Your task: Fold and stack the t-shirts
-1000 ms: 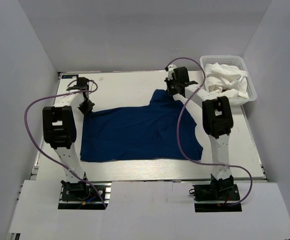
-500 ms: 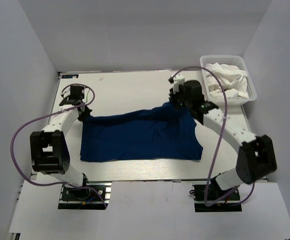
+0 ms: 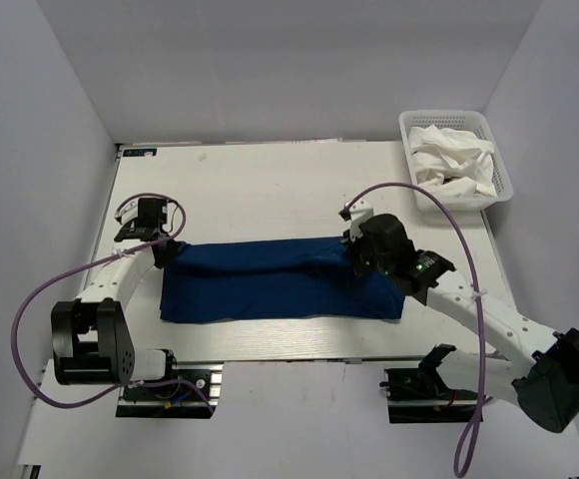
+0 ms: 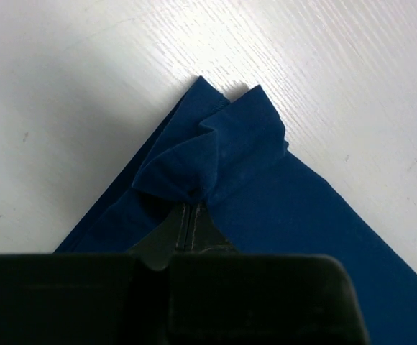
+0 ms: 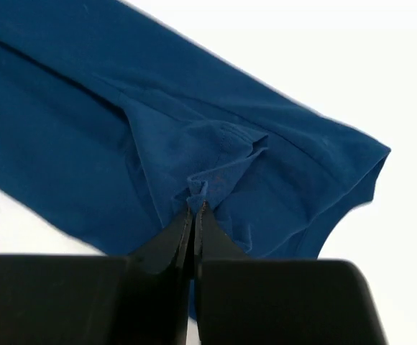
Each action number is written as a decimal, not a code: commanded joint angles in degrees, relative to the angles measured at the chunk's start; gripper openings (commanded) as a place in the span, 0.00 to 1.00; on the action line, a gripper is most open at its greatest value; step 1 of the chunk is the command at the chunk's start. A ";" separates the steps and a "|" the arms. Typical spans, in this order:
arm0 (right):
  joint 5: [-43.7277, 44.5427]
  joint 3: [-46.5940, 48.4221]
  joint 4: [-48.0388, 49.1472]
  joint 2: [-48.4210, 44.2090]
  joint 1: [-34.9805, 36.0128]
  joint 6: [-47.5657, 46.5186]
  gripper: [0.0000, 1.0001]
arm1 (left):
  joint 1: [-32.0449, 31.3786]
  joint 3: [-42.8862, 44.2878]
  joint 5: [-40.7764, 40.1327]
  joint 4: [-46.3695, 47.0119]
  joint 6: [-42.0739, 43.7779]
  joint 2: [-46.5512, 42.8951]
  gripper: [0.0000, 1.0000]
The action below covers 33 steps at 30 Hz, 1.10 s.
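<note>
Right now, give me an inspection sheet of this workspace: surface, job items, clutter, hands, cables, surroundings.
Surface: white table, faint wood grain.
Job's things: navy t-shirt doubled over into a long band across the near half; white t-shirt crumpled in the basket.
Clutter: white lattice basket at the far right corner; nothing else seen.
Hands: left hand shut on the navy t-shirt's left end; right hand shut on its right end.
Cables: left purple cable loops past the table's left edge; right purple cable arcs over the table.
Surroundings: plain grey walls on three sides.
</note>
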 commanded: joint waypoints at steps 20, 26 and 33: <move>-2.44 -7.55 -0.65 -9.94 7.41 14.67 0.90 | 0.06 2.36 0.06 -7.23 -8.77 -7.28 1.00; 2.92 -2.72 2.63 2.42 6.71 16.08 0.90 | 0.05 -0.10 12.28 3.69 -3.85 -4.76 1.00; 3.28 0.71 9.92 16.33 2.93 13.10 0.90 | 0.05 1.04 17.13 9.14 -1.04 7.27 1.00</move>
